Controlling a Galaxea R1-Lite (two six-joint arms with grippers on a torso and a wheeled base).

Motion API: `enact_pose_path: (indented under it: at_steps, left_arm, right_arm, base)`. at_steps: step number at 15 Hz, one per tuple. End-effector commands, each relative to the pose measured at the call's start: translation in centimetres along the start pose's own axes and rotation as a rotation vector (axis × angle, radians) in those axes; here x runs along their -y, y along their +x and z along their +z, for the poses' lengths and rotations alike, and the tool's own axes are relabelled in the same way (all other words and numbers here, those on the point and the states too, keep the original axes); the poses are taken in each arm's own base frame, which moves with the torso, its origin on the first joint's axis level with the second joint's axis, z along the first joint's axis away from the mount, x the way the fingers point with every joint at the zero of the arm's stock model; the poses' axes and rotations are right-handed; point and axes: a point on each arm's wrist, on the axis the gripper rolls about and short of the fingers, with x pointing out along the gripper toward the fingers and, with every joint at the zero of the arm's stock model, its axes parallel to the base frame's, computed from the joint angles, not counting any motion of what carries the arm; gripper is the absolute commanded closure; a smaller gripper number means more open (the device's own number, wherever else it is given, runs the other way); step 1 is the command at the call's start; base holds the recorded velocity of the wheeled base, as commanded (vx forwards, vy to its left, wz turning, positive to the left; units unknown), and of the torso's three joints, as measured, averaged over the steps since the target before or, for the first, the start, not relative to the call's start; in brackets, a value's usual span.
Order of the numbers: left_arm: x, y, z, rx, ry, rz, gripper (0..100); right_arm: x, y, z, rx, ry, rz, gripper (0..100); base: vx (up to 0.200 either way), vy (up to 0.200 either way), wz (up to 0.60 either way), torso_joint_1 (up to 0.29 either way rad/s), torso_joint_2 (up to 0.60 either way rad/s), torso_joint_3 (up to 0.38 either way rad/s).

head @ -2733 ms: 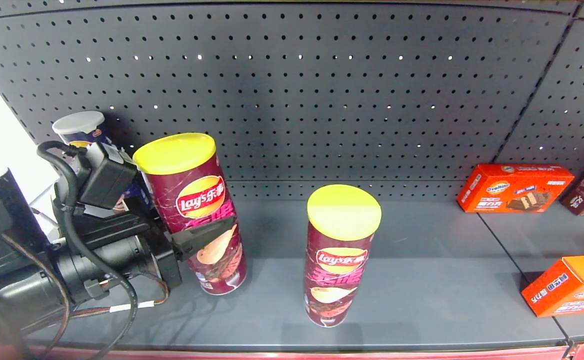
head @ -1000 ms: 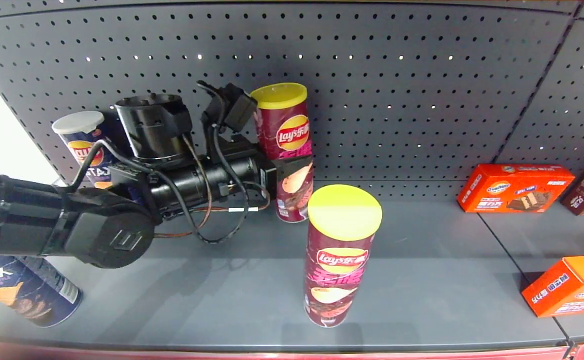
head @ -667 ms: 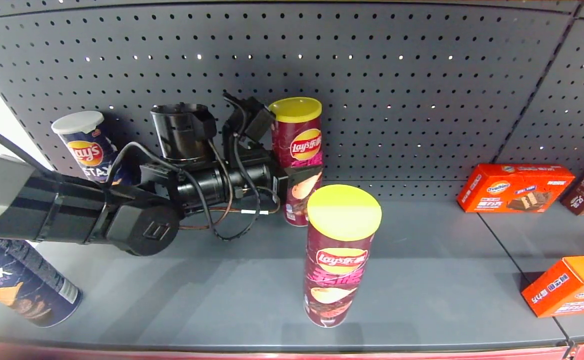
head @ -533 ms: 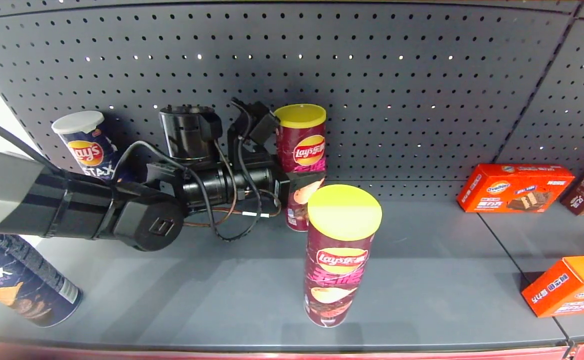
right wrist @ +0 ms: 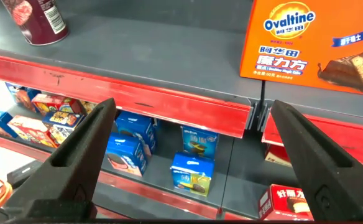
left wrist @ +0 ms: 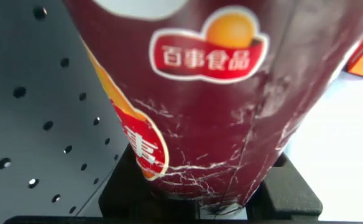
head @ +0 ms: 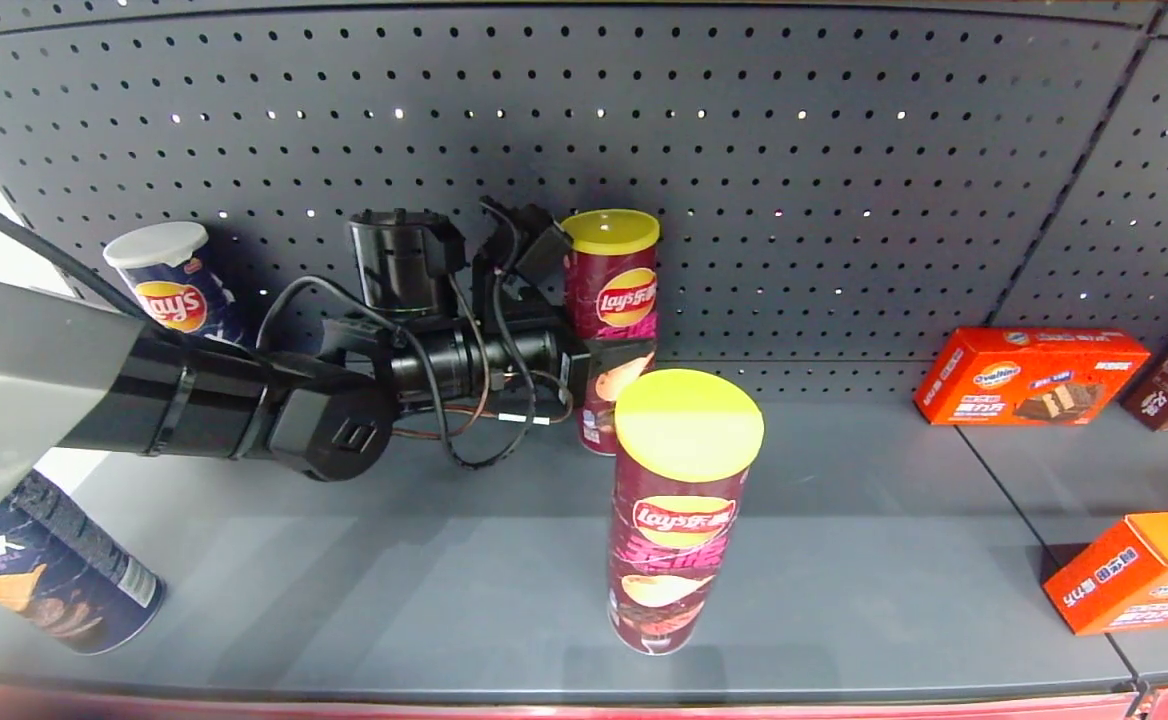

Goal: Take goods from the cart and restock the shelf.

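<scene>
The maroon chip can (head: 611, 295), clenched in the left gripper (head: 612, 368), has been carried to the shelf's (head: 844, 560) back edge, ready for release.

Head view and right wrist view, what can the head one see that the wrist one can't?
The head view adds the left gripper clamped on a maroon chip can, upright at the back by the pegboard, plus two blue cans on the left. The right wrist view adds the right gripper, fingers wide open, and small blue boxes on the level below. Both have the front maroon can, the orange box and the grey shelf.
</scene>
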Motion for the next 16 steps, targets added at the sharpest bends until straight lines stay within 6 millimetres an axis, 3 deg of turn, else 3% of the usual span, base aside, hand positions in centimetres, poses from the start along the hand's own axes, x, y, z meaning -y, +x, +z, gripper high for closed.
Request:
enact_pose_path:
  at_steps: [1, 7, 16]
  left_arm:
    - [-0.2, 0.4, -0.7, -0.011, -0.007, -0.001, 100]
    - [-1.3, 0.5, -1.6, -0.019, -0.011, 0.021, 100]
    - [-0.9, 1.4, -2.4, -0.028, -0.013, 0.004, 100]
  right_arm:
    - [0.0, 0.0, 0.0, -0.002, 0.0, 0.001, 0]
    - [0.0, 0.0, 0.0, -0.002, 0.0, 0.001, 0]
    - [0.0, 0.0, 0.0, -0.002, 0.0, 0.001, 0]
  base:
    - [0.0, 0.0, 0.0, 0.0, 0.0, 0.0]
    - [0.0, 0.0, 0.0, 0.0, 0.0, 0.0]
    - [0.0, 0.0, 0.0, 0.0, 0.0, 0.0]
